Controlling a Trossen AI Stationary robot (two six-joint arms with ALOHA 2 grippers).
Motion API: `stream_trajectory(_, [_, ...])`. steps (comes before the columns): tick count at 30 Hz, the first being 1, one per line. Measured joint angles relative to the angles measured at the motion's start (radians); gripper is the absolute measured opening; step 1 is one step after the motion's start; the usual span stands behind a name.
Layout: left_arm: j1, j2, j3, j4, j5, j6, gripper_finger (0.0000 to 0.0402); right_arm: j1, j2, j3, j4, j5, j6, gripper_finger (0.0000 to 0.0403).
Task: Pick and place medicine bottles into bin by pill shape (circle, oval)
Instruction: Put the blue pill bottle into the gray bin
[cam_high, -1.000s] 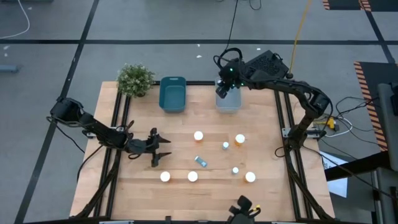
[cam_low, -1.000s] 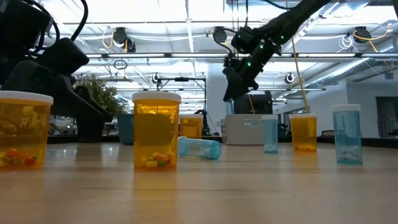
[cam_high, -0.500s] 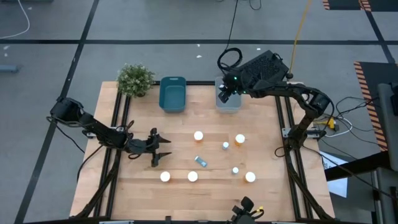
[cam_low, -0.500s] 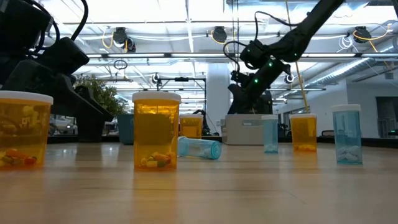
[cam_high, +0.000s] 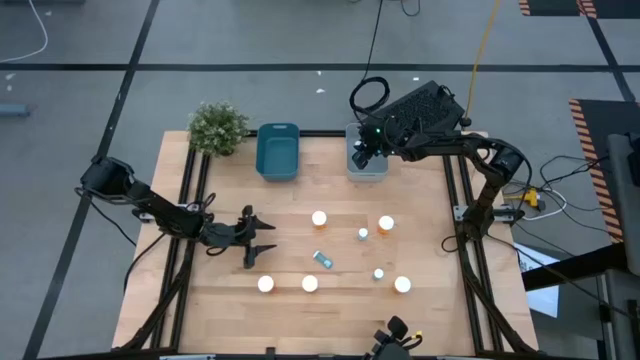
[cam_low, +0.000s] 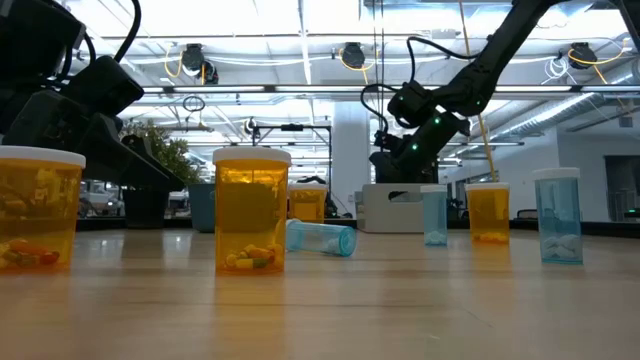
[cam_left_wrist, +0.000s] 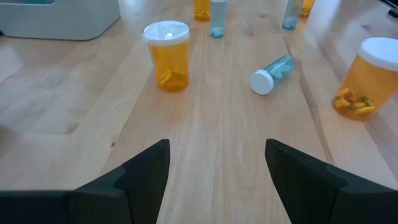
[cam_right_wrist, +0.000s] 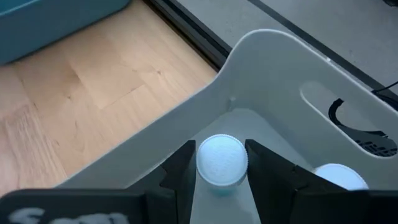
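So the right arm is reaching from its side of the tabletop (cam_high: 420, 250) out over the white bin (cam_high: 367, 165), elbow bent, wrist tipped down so the right claw (cam_right_wrist: 221, 163) sits inside that bin. It's clamped on a small bottle (cam_right_wrist: 221, 162) with a white cap, one finger on each side of the cap (the body under the cap looks pale teal, but barely any of it shows). Beside it in the white bin there's a second white cap (cam_right_wrist: 336, 176), partly hidden behind the right claw's finger, so I can't say which kind of bottle it is.

The left arm is stretched low across the wood, well away from the white bin, with the left claw (cam_left_wrist: 216, 163) hovering just above the surface and its fingers spread apart, nothing between them.

The rest of the medicine bottles are loose on the tabletop, all nearer the front edge than the white bin: amber bottle (cam_high: 319, 218) and another amber bottle (cam_high: 386, 224) closest to it, a small teal bottle (cam_high: 363, 234) between those two, a teal one lying on its side (cam_high: 322, 259), then more amber ones along the front. From overhead you only get caps, so pill shapes are impossible to read there. A blue-green bin (cam_high: 278, 151) stands left of the white bin, with a potted plant (cam_high: 217, 127) beyond that.
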Motion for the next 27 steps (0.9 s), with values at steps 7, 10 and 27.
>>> stream_trajectory(7, [0.0, 0.0, 0.0, -0.001, 0.0, 0.008, 0.0268, 0.0, 0.0, 0.0, -0.004, 0.001, 0.0, 0.015])
stream_trajectory(10, [0.0, 0.0, 0.0, -0.001, 0.0, 0.009, 0.0268, 0.0, 0.0, 0.0, -0.002, 0.002, 0.0, 0.0172])
stream_trajectory(27, [0.0, 0.0, 0.0, -0.002, 0.0, 0.01, 0.0268, 0.049, -0.261, 0.0, -0.172, 0.001, 0.02, 0.0212])
